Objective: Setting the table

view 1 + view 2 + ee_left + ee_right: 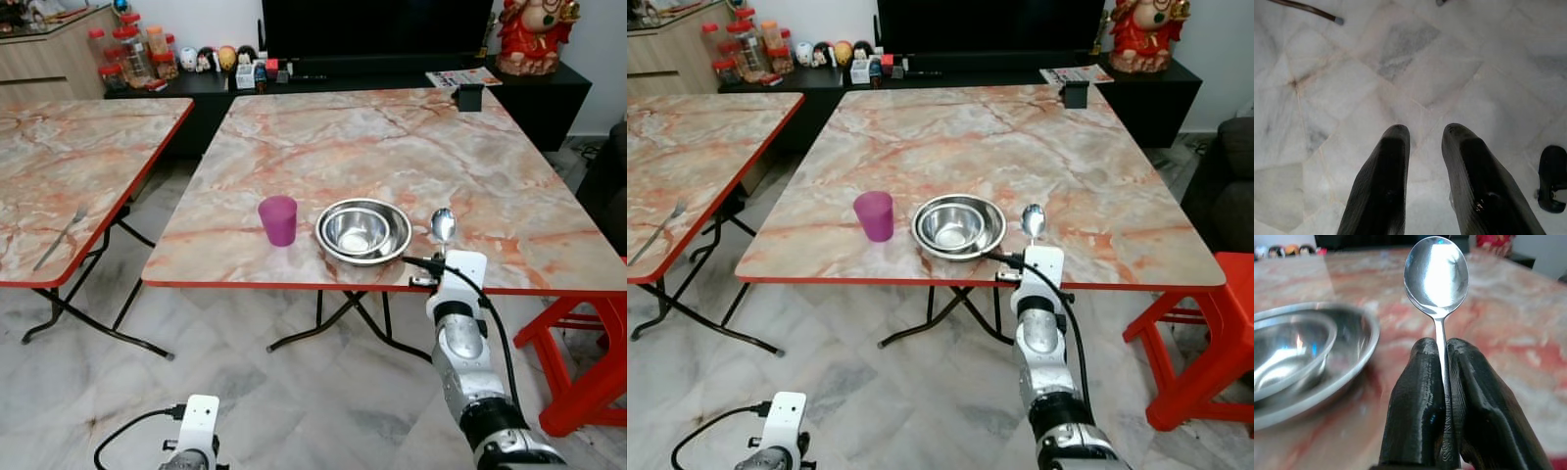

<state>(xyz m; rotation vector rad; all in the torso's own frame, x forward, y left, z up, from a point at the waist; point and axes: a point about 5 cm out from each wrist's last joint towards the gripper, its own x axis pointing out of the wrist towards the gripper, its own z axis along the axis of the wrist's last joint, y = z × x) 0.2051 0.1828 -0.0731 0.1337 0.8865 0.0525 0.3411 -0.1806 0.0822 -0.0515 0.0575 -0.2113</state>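
Bright, even room light — glare on the spoon (1436, 276), nearby bowl (1300, 360) blurred.

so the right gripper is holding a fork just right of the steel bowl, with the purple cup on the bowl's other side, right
Not quite: the right gripper holds a spoon, not a fork, as the right wrist view shows. The rest stands: it is just right of the steel bowl, with the purple cup on the bowl's other side.

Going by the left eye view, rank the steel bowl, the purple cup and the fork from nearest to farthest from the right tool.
Measured from the right tool, which is shut on the spoon:
1. Steel bowl, just to its left on the same table.
2. Purple cup, left of the bowl.
3. Fork, far left on the other table.
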